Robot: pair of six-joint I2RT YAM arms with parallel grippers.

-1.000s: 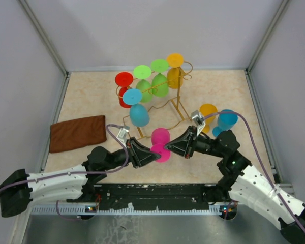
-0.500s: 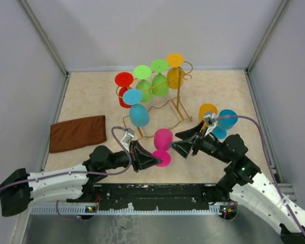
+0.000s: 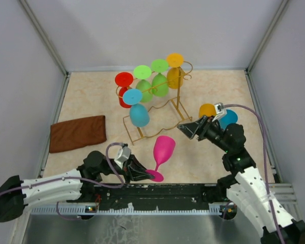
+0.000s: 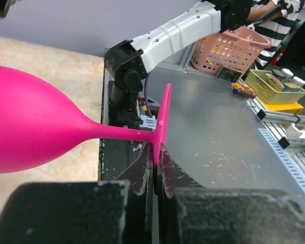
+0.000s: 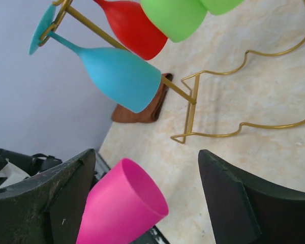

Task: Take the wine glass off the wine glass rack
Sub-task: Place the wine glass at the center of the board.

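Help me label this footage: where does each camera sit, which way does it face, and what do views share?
Top external: above and behind, looking down at the table; left arm and right arm show.
Left wrist: looks along the left gripper, shut on the pink wine glass foot.
Right wrist: looks between the open right gripper fingers at the wine glass rack.
Shared: the pink wine glass appears in all three.

Pink wine glass (image 4: 30, 132) cropped in left wrist view, rack (image 5: 190, 114) top cropped in right wrist view
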